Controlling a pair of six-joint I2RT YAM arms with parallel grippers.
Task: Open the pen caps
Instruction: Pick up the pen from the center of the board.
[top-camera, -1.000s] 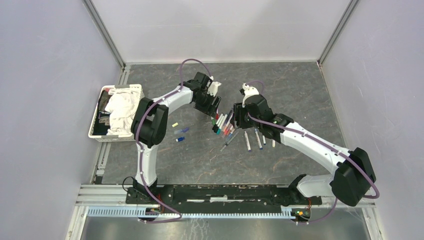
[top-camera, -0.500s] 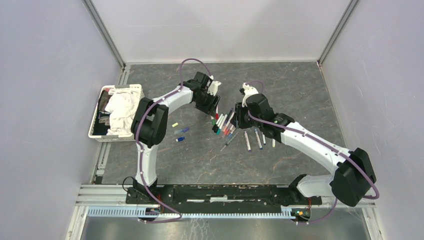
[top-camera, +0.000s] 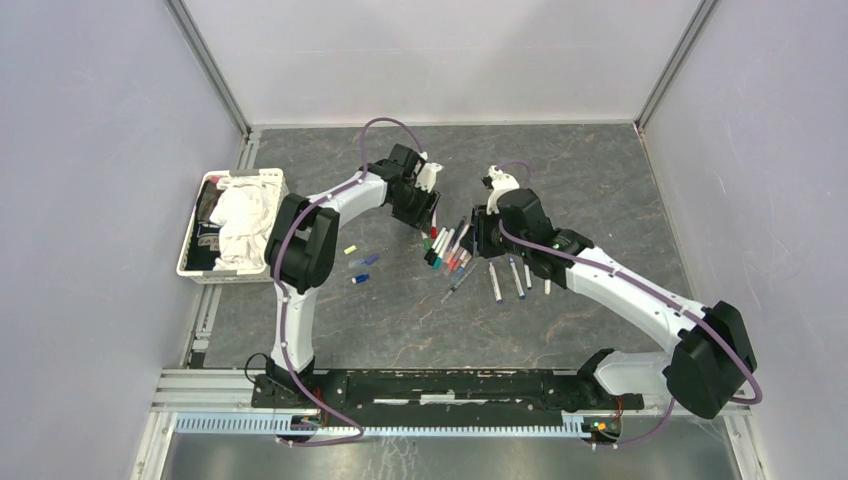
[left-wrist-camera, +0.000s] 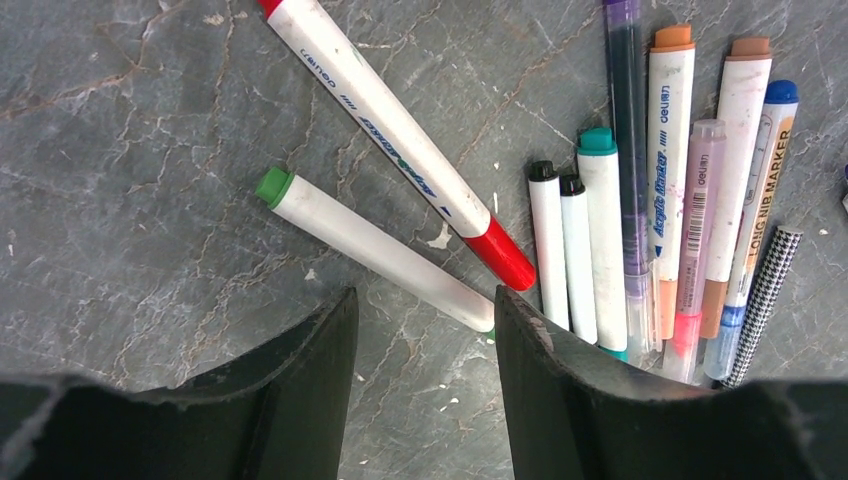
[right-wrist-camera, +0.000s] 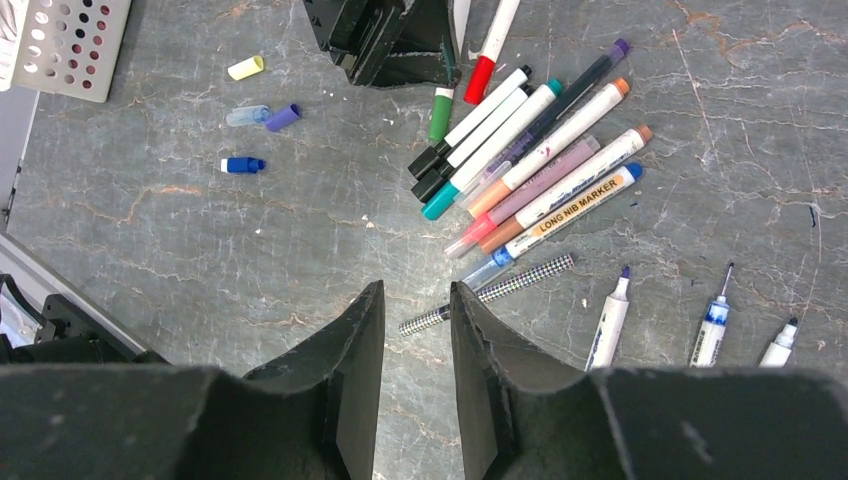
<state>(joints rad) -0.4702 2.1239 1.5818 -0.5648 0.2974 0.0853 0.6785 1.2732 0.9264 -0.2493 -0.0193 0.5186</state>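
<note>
Green-ended pen (left-wrist-camera: 375, 250) — tip behind left gripper (left-wrist-camera: 425, 312).

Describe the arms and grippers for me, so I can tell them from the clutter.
Both look alike: the left arm and right arm have white tubular links joined by bulky black joint housings. A thin purple cable runs along each, looping free near the wrist. The left gripper and right gripper each end in two matte black, wedge-shaped fingers.
</note>
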